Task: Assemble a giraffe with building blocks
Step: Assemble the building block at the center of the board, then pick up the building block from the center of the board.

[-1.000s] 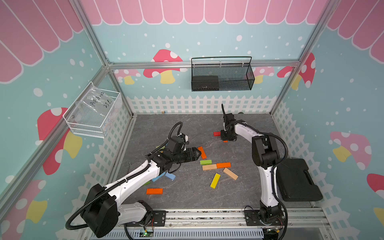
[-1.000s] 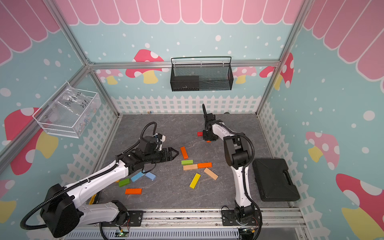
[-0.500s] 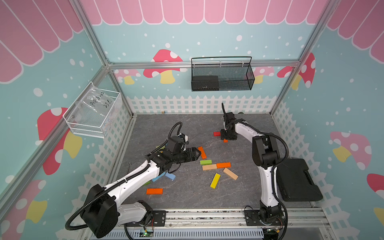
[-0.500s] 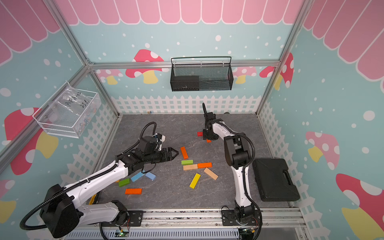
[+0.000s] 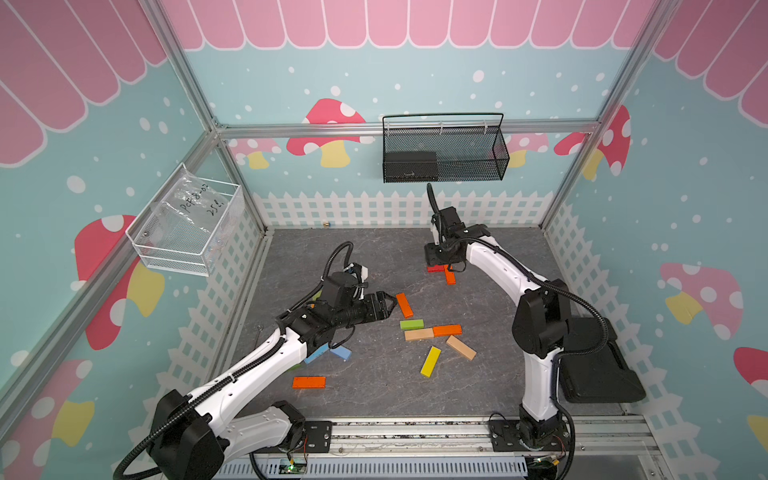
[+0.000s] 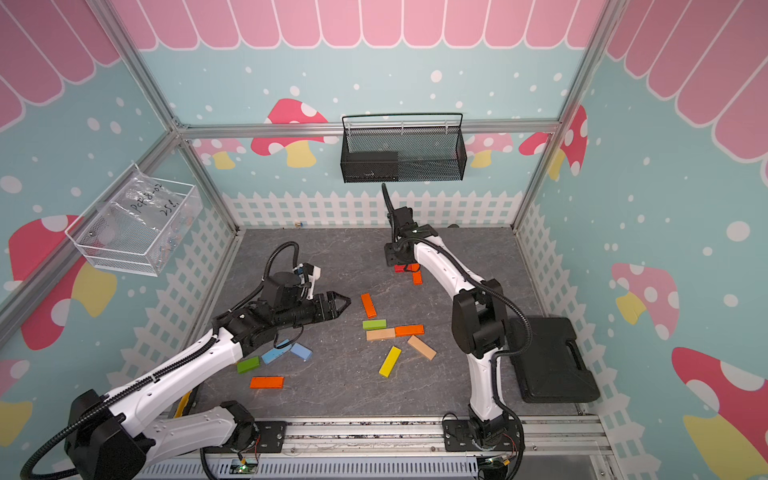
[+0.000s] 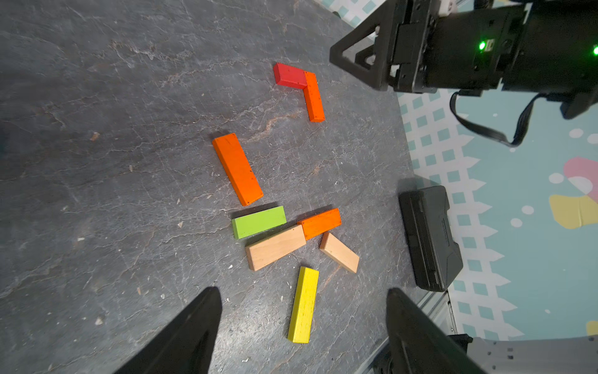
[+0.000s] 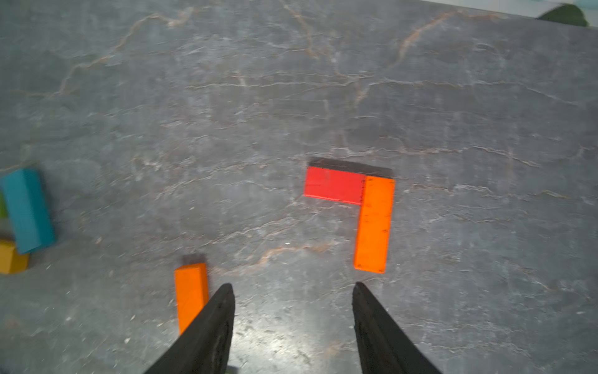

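The yellow block (image 8: 12, 259) is sharp and wholly in view.

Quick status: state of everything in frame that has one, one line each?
left gripper: jaws open, empty
right gripper: jaws open, empty, near the red block
red block: flat, end touching the orange block
orange block: flat, forms an L with the red block
black case: closed, lying flat
wire basket: hung up, dark box inside
clear bin: hung up, plastic bag inside

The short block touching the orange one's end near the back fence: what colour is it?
The block is red; right wrist view shows it best.
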